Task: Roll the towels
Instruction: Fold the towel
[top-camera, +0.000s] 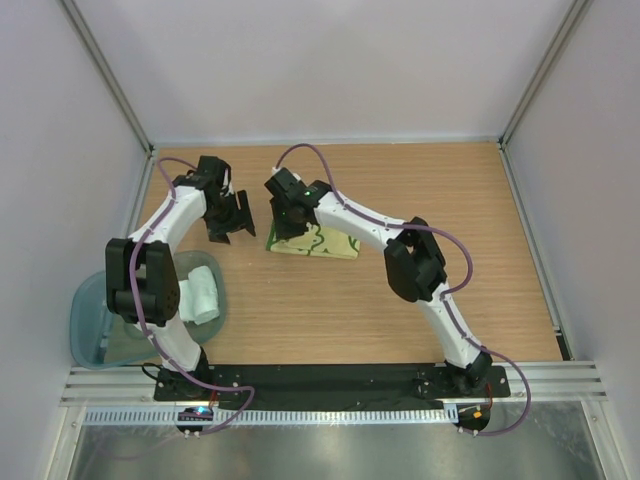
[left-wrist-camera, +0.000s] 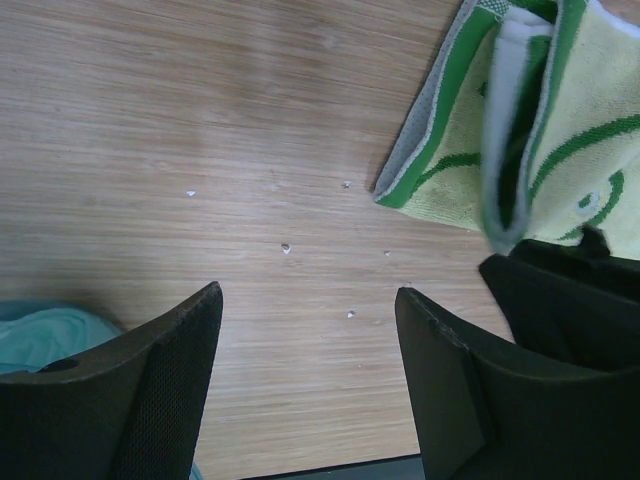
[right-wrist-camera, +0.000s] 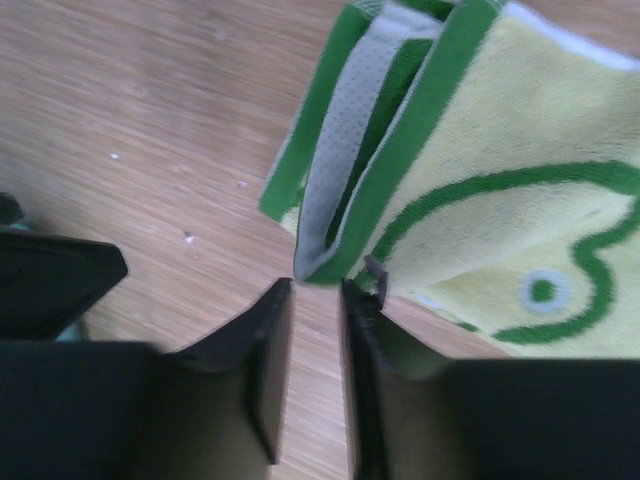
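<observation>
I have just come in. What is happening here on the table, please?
Two robot arms are rolling towels. The right gripper is just letting go of the left edge of the green patterned towel and leaves that edge folded over, so a roll is only beginning. The left gripper hangs open and empty over bare wood just beside it. The pale mint towel lies bundled in the plastic bin at the left.
</observation>
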